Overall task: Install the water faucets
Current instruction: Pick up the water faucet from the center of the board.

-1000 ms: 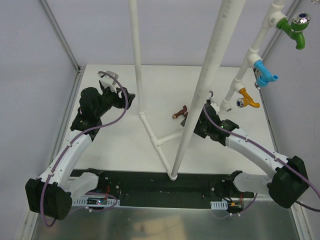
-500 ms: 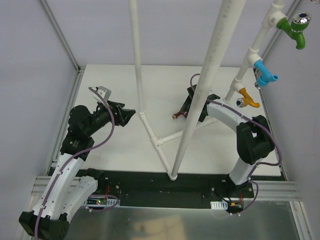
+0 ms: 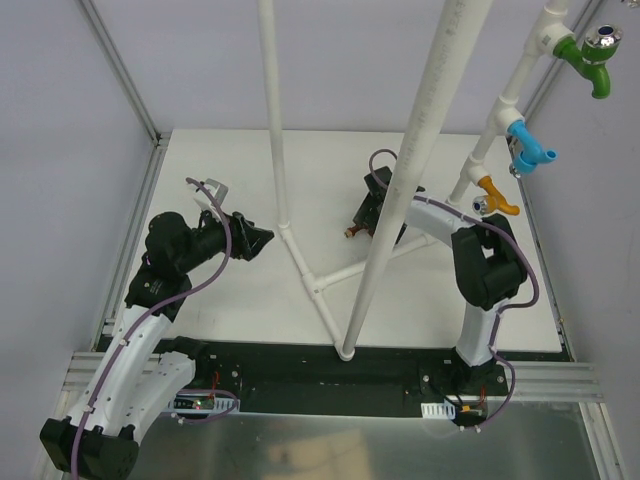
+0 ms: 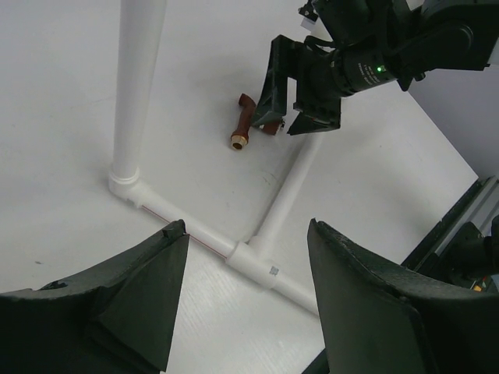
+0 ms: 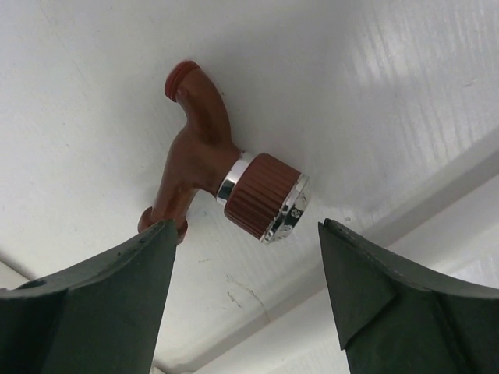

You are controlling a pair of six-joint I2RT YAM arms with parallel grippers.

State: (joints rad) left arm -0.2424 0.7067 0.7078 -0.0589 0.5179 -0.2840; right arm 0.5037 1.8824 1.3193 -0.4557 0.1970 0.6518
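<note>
The brown faucet (image 3: 354,228) lies on the white table beside the pipe frame's base; it fills the right wrist view (image 5: 210,160), with its ribbed cap and silver ring, and shows in the left wrist view (image 4: 245,123). My right gripper (image 3: 368,215) is open, just above it, the jaws either side (image 5: 245,234). The orange faucet (image 3: 494,196), blue faucet (image 3: 530,148) and green faucet (image 3: 592,60) sit on the white pipe at right. My left gripper (image 3: 258,238) is open and empty, left of the frame (image 4: 243,234).
The white PVC pipe frame (image 3: 318,280) has a T-joint base on the table (image 4: 257,253), two tall uprights (image 3: 272,110) and a slanted pipe (image 3: 420,140) crossing in front of my right gripper. Aluminium rails edge the table.
My right arm has swung in and lowered its open gripper over the brown faucet. My left gripper has shifted toward the table's near edge.
</note>
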